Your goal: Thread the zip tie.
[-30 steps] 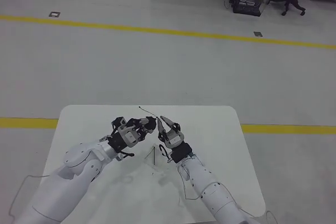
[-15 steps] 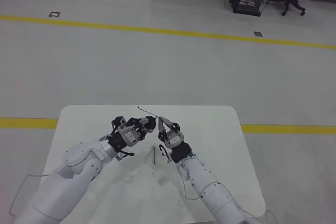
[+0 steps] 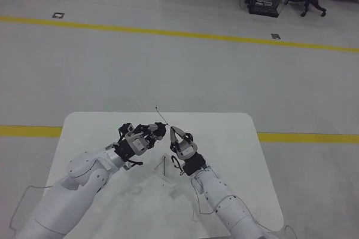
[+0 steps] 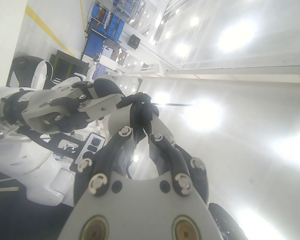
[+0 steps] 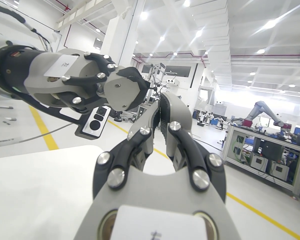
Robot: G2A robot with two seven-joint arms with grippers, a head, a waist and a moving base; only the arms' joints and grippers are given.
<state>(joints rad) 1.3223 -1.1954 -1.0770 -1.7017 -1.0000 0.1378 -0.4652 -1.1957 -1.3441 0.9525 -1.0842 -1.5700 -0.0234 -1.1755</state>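
Note:
A thin black zip tie (image 3: 161, 116) is held above the white table (image 3: 227, 137), its free tip slanting up and away from me. My left gripper (image 3: 162, 126) is shut on it; in the left wrist view the tie (image 4: 175, 105) sticks out past the left gripper (image 4: 143, 116). My right gripper (image 3: 172, 129) is tip to tip with the left, its fingers pressed together. In the right wrist view the right gripper (image 5: 160, 101) is shut just under the left gripper (image 5: 142, 86). The tie's head shows at its free end.
Both grippers hang over the middle of the table, near its far half. Thin dark lines (image 3: 164, 166) show on the tabletop below them. The table's far edge (image 3: 161, 113) lies just short of the tie's tip, with grey floor and yellow lines around.
The right gripper's fingers, spread a second ago, have shut beside the left fingertips. The tie's free tip has swung from pointing left to pointing more steeply away.

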